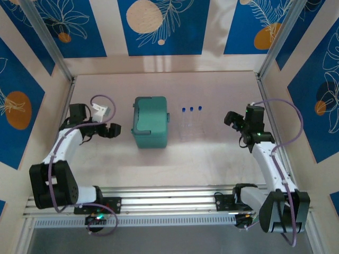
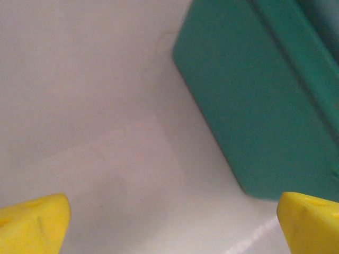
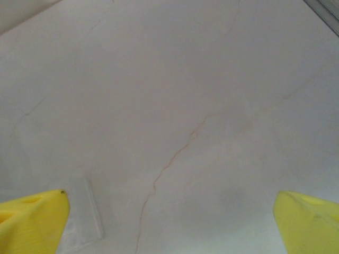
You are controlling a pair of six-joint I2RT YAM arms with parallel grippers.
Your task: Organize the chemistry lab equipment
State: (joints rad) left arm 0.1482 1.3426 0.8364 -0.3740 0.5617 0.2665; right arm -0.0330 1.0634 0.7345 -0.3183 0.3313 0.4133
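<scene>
1. At the far left, the left arm's end effector (image 1: 112, 130) hangs just over the pale counter (image 1: 159, 174), pointing toward the case and standing apart from it. From its wrist camera, the two yellow fingertips (image 2: 32, 222) sit at opposite bottom corners of the view. The end effector (image 2: 172, 227) is spread wide with only bare counter between its fingers.

2. Next to the right is the teal hinged plastic case (image 1: 151, 121), a boxy rounded block resting flat near the middle of the counter. It looks shut from above. The left wrist camera sees one corner of the case (image 2: 254, 106) just ahead and to the right of the fingers, not touching them.

3. Right of the case, with a clear gap between, lie the three thin clear tubes with blue caps (image 1: 191, 109). They are side by side in a neat row, caps toward the far wall. Their clear bodies are faint against the counter.

4. At the far right, the right arm's end effector (image 1: 231, 118) is near the tubes but apart from them.
   - Its wrist camera shows yellow fingertips (image 3: 310, 222) at both bottom corners.
   - The end effector (image 3: 170, 222) is splayed wide and grips nothing.
   - A thin crack line (image 3: 175, 159) runs across the counter below.
   - A pale clear strip (image 3: 87, 219) lies beside one fingertip; I cannot tell what it is.
</scene>
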